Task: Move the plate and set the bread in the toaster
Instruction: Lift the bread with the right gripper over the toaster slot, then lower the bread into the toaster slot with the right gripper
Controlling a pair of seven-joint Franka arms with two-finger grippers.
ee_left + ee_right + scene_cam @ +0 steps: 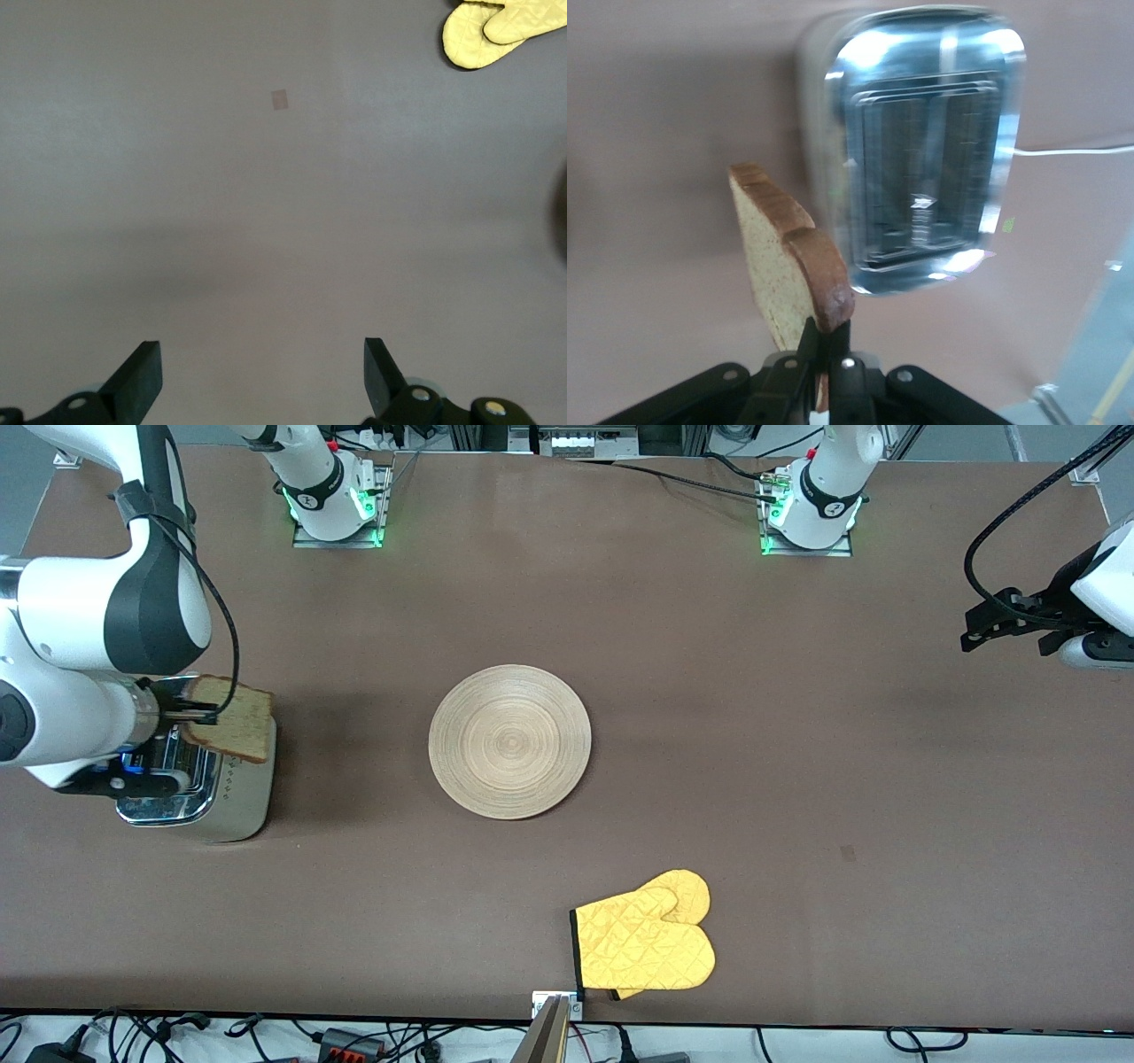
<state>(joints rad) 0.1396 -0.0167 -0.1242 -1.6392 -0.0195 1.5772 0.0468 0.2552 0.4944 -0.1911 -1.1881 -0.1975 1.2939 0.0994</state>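
My right gripper (202, 713) is shut on the bread (232, 718), a light brown slice with a darker crust, and holds it upright over the silver toaster (202, 788) at the right arm's end of the table. In the right wrist view the bread (784, 257) hangs beside the toaster's dark slots (926, 168), pinched by the right gripper (829, 341). The round light-wood plate (509, 740) lies at the table's middle with nothing on it. My left gripper (979, 633) waits open at the left arm's end, and its fingers (140, 376) stand wide above bare table.
A yellow quilted oven mitt (647, 942) lies near the table's front edge, closer to the front camera than the plate. The toaster's white cord (1072, 150) trails away over the table. The right arm's bulky forearm (89, 629) hangs over the toaster's end.
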